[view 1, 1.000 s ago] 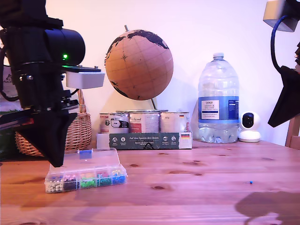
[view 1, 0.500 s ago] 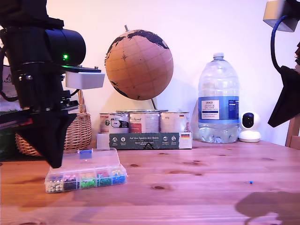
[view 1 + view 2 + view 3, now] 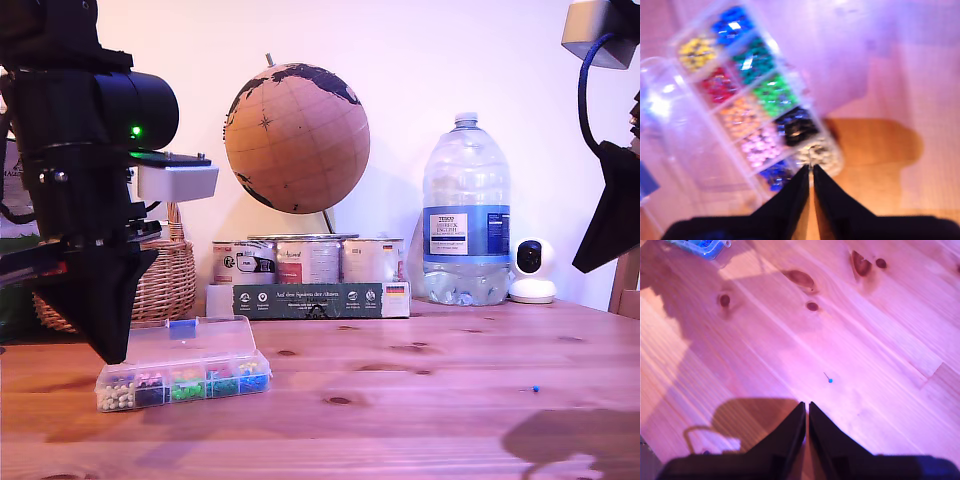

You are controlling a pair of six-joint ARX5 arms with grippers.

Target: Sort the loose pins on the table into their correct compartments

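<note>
First gripper: my first gripper (image 3: 811,172) hangs over the white-pin cell of the organiser box (image 3: 183,377), jaws pressed together; a thin pin shaft seems to show at the tips, head hidden.
Second gripper: my second gripper (image 3: 806,407) hovers high above the table (image 3: 420,400), jaws together on nothing.
Loose pin: 1 blue-headed pin (image 3: 830,381) lies on bare wood near the exterior view's right, well apart from the box.
Risk: a release off-centre could land in the neighbouring dark cell or bounce out.
Risk, blue pin: tiny and flat-lying; closed tips may slide it aside.
Writing: water bottle (image 3: 466,212) label reads "TESCO"; remaining print illegible.
</note>
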